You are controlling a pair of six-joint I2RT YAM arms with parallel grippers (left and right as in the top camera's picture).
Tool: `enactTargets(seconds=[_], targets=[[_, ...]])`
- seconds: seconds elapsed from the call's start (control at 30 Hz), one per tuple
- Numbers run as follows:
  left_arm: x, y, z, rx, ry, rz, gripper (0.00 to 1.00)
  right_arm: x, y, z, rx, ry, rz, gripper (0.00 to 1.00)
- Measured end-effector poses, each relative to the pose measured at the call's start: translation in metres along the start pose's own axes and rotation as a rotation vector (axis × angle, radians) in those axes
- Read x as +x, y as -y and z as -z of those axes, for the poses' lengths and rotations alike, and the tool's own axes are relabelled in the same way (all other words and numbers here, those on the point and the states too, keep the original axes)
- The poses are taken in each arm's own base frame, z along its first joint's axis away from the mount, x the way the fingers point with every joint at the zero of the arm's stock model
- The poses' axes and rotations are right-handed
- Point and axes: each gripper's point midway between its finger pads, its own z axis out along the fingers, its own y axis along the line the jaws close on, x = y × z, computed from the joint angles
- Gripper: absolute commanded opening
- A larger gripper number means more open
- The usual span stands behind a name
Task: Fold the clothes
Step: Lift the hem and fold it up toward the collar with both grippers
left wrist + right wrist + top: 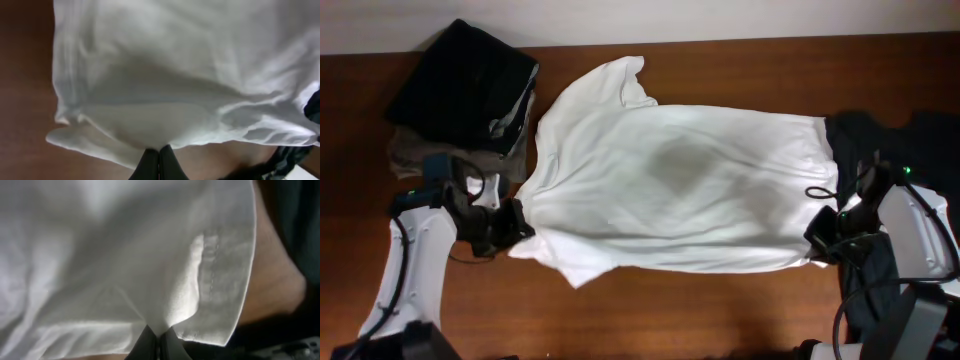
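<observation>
Two low arms, left end effector and right end effector clamped on white shirt edges.

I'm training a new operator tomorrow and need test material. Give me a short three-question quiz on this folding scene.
1. True or false: the shirt is already folded in half.
2. Which fingers are shut on the shirt? A) left only B) right only C) both
3. Fill in: the pile at the table's far left corner has a ____ garment on top.

Key: 1 false, it lies spread out. 2 C, the left fingers and the right fingers each pinch a shirt edge. 3 black.
</observation>
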Motion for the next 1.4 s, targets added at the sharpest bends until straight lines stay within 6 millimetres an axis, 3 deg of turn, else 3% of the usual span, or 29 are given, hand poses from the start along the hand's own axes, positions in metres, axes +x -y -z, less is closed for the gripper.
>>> enactTargets(seconds=[0.3,0.47,0.83,0.87,0.9,0.93,0.97,1.03,1.13,1.23,1.33,1.4], targets=[[-0.051,0.017,0.006,0.039,0.206,-0.130,0.00,-0.062,-0.046,0.012,-0.167,0.263,0.067,0.04],[-0.064,0.047,-0.001,0.039,0.273,-0.266,0.00,-0.082,-0.057,0.019,-0.221,0.337,0.004,0.04],[-0.119,0.062,0.008,-0.043,0.508,-0.379,0.00,-0.119,-0.073,0.013,-0.282,0.416,-0.040,0.05],[-0.121,0.060,0.003,-0.045,0.500,-0.376,0.00,-0.121,-0.074,0.014,-0.285,0.422,-0.039,0.06],[-0.122,0.058,-0.002,-0.046,0.491,-0.373,0.04,-0.121,-0.074,0.014,-0.288,0.426,-0.040,0.25],[-0.124,0.055,-0.009,-0.047,0.477,-0.368,0.36,-0.123,-0.075,0.014,-0.290,0.429,-0.041,0.55],[-0.124,0.052,-0.016,-0.049,0.460,-0.363,0.58,-0.124,-0.075,0.010,-0.288,0.422,-0.047,0.59],[-0.125,0.050,-0.021,-0.053,0.452,-0.365,0.67,-0.125,-0.074,0.006,-0.280,0.413,-0.046,0.61],[-0.125,0.047,-0.021,-0.056,0.449,-0.358,0.71,-0.126,-0.070,0.003,-0.270,0.406,-0.036,0.62],[-0.112,0.025,-0.022,-0.086,0.377,-0.288,0.71,-0.119,-0.051,-0.001,-0.234,0.355,-0.060,0.62],[-0.080,0.002,-0.027,-0.125,0.231,-0.231,0.64,-0.098,-0.029,-0.009,-0.173,0.256,-0.058,0.63],[-0.068,-0.001,-0.030,-0.135,0.181,-0.256,0.56,-0.084,-0.023,-0.013,-0.143,0.202,-0.027,0.65]])
